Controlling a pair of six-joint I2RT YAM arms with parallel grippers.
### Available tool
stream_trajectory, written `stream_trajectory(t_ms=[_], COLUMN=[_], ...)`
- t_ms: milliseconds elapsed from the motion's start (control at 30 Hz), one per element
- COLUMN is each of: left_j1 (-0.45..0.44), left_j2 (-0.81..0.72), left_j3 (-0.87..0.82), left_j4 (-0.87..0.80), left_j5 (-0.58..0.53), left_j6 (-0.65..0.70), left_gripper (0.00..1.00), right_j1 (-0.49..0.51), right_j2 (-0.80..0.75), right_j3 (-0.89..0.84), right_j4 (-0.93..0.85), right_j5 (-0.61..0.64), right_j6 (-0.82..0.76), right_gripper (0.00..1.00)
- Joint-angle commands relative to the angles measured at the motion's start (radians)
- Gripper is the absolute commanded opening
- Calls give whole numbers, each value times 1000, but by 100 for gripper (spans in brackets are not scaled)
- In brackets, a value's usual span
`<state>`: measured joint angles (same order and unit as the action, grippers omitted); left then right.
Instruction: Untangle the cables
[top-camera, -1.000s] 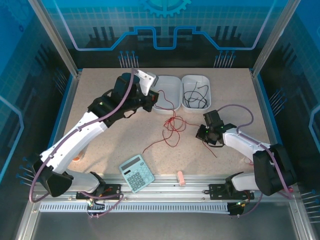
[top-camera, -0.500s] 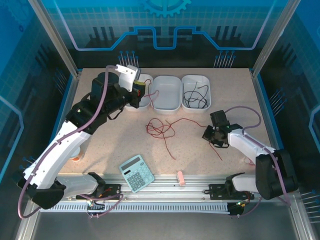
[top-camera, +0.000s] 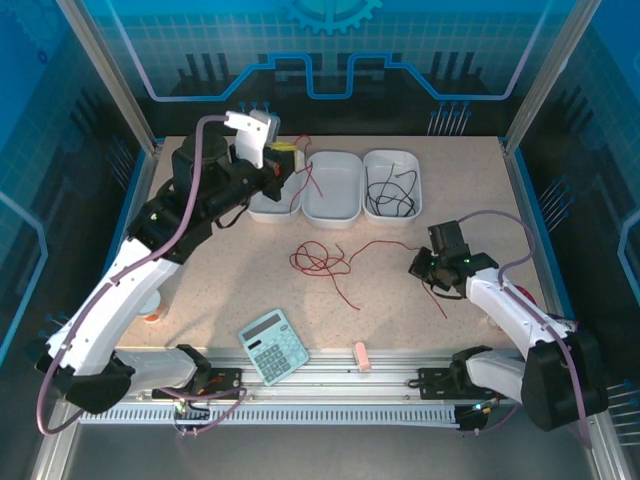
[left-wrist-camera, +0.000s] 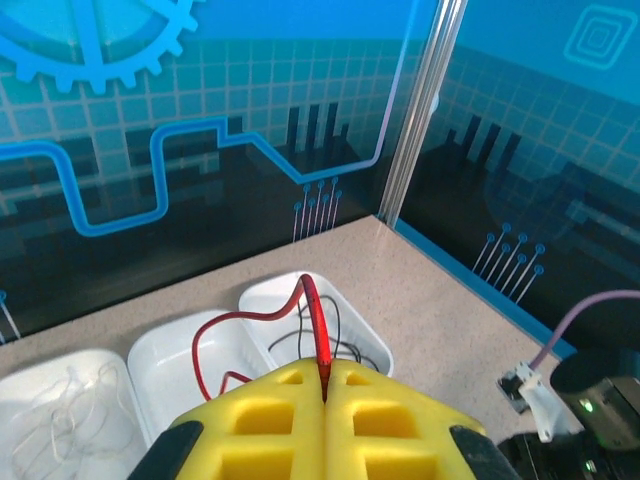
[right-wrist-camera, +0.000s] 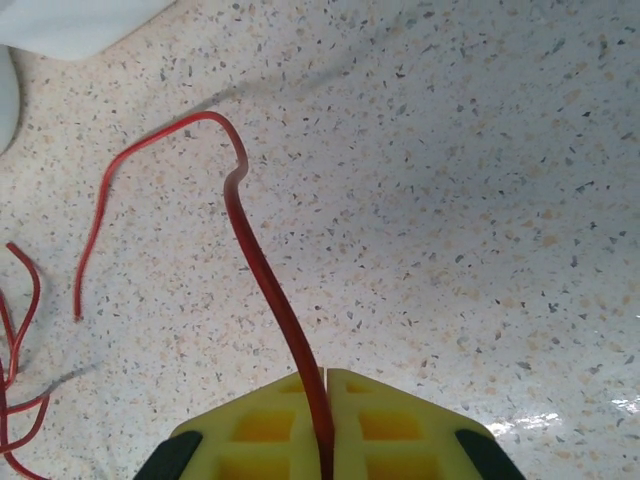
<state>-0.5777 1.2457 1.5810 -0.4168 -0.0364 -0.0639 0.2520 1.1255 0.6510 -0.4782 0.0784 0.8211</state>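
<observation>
Top external sits high behind the arm bases, angled down toward the far wall, wide enough to take in the whole table (top-camera: 400, 310). Left wrist is up at the far left, peering over the left gripper (left-wrist-camera: 327, 375) toward the far right corner, with the white trays (left-wrist-camera: 165, 365) just below. The top view has those trays (top-camera: 345, 200) too. Right wrist hangs very close over the tabletop, looking down past the right gripper (right-wrist-camera: 325, 385) along the red cable (right-wrist-camera: 265, 275), which the top view catches mid-table (top-camera: 380, 241).

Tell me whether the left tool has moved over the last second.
Yes. The left tool rose higher above the trays.
</observation>
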Motion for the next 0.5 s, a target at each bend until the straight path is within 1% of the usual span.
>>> stream_trajectory(t_ms=[0,167,467], left_j1=[12,17,21], left_j2=[78,213,439], left_j3=[45,85,169], left_j4=[82,146,174], left_j5=[-4,-1,-2], left_j6=[19,38,60], left_gripper=[0,0,0], right_j1=[-14,-14,-14], right_j2=[-41,-103,-230], right_j3=[-12,2,72], right_j4=[-44,-104,-227], right_j5=[7,24,64], right_j6=[-4,-9,-38], right_gripper=[0,0,0])
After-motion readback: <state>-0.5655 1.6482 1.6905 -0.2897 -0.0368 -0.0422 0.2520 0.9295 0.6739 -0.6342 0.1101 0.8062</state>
